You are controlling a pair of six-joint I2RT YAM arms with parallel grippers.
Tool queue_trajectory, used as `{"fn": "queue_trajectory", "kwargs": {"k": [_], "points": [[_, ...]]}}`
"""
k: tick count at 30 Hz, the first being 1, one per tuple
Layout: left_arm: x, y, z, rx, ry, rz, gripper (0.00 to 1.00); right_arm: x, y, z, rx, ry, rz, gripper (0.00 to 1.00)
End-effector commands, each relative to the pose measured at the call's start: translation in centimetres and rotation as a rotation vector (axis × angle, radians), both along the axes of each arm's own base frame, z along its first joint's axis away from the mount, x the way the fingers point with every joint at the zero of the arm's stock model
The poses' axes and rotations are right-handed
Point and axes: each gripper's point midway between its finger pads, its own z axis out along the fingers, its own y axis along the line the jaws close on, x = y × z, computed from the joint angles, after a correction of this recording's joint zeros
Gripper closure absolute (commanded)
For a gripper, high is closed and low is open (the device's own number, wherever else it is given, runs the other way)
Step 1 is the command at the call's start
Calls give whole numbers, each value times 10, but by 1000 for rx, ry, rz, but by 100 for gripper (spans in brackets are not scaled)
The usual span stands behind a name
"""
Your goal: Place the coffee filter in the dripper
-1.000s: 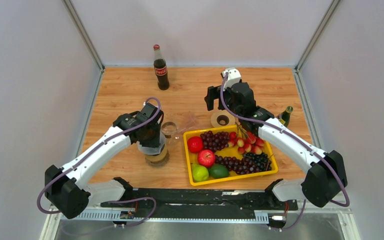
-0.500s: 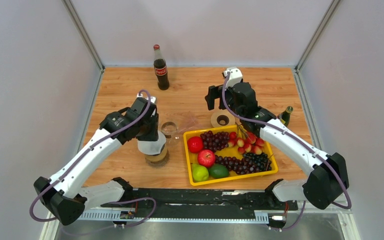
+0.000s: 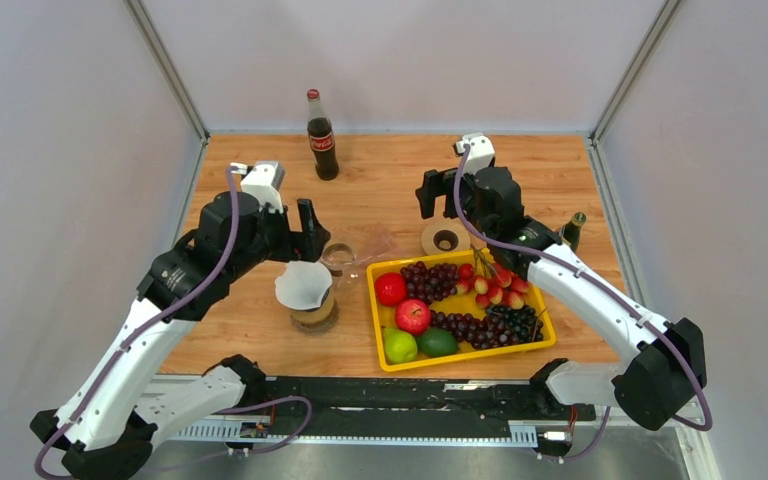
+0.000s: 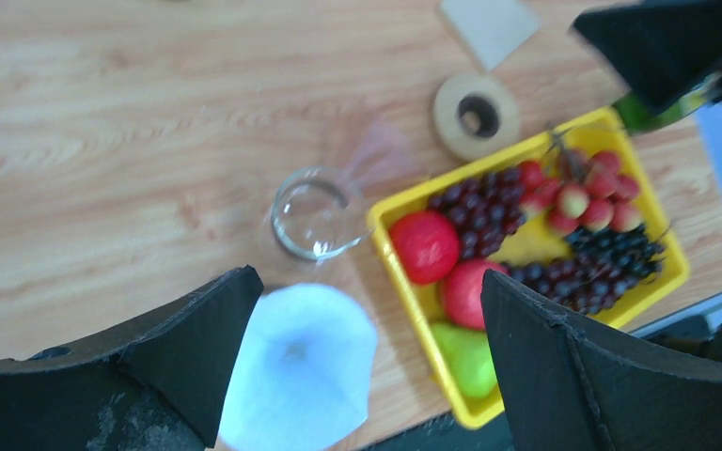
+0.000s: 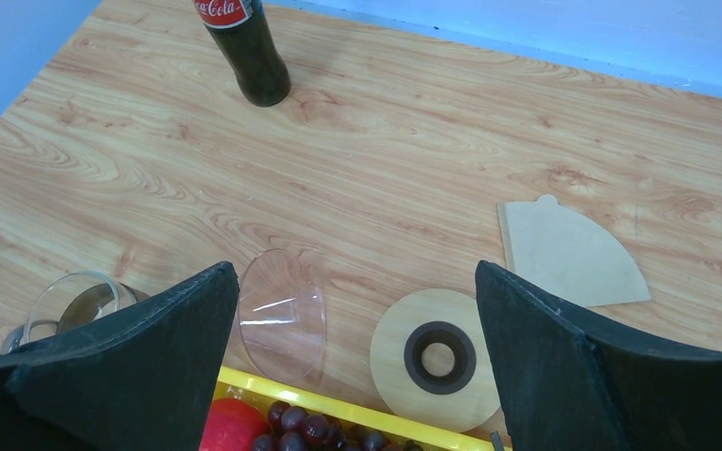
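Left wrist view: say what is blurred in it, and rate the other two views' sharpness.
Left wrist view: blurred throughout, the glass, white filter and yellow tray soft-edged. Right wrist view: sharp, the cola bottle label and table grain crisp. Top external view: sharp, evenly lit, faint shadows.

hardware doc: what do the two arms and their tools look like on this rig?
They match. The left arm and right arm have white link shells and black joint housings, and a purple cable loops along the outside of each. A white camera block sits at each wrist. The left tool and right tool are black, with broad, matte, wedge-shaped fingers. No large markings are visible.
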Motion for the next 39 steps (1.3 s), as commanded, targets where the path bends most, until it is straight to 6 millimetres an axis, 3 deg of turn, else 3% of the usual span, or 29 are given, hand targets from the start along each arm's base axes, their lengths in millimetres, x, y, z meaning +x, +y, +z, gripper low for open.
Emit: {"fn": "queue_trajectory", "kwargs": {"k": [1, 4, 12, 19, 24, 29, 33, 39], "points": [[22, -23, 54, -129, -235, -64, 0, 2, -9, 15, 10, -49, -35, 0], [36, -23, 57, -115, -263, -27, 0, 3, -9, 14, 6, -50, -38, 0], [84, -25, 33, -53, -208, 76, 0, 10, -26, 2, 12, -17, -92, 0], [120, -7, 7, -126, -139, 142, 0, 19, -44, -20, -2, 65, -146, 0], [128, 19, -20, -110, -70, 234, 0, 27, -46, -47, -25, 170, -148, 0], [125, 37, -34, -62, -52, 301, 0, 31, -34, -85, -135, 267, -51, 0], [121, 41, -43, -53, -37, 318, 0, 37, -32, -111, -272, 283, 27, 0], [121, 36, -56, -53, 2, 297, 0, 55, -53, -148, -536, 286, 52, 1]]}}
